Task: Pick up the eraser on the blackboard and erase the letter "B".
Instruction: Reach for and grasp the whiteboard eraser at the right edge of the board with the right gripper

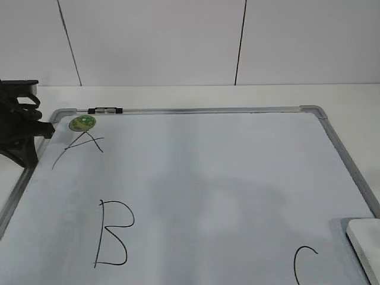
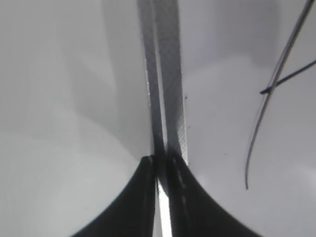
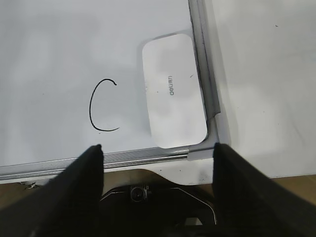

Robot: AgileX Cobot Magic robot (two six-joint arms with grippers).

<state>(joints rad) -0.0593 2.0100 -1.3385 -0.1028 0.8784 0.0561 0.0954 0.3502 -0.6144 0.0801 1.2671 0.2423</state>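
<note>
We judge the pick-up not yet begun: the eraser (image 3: 174, 91) lies untouched in the near right corner of the blackboard (image 1: 237, 178), beside its frame, well right of the letter "B" (image 1: 113, 233). The right gripper (image 3: 158, 150) hangs above it, spread wide and empty; next it must descend and straddle the block. The left gripper (image 2: 160, 165), pressed together and holding nothing, rests at the far left frame.

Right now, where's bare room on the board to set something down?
Widest bare patch: the blackboard's middle and upper right, bordered by A, B and C. Crowded: near right corner with the eraser, and the far left by the sticker and left gripper.
</note>
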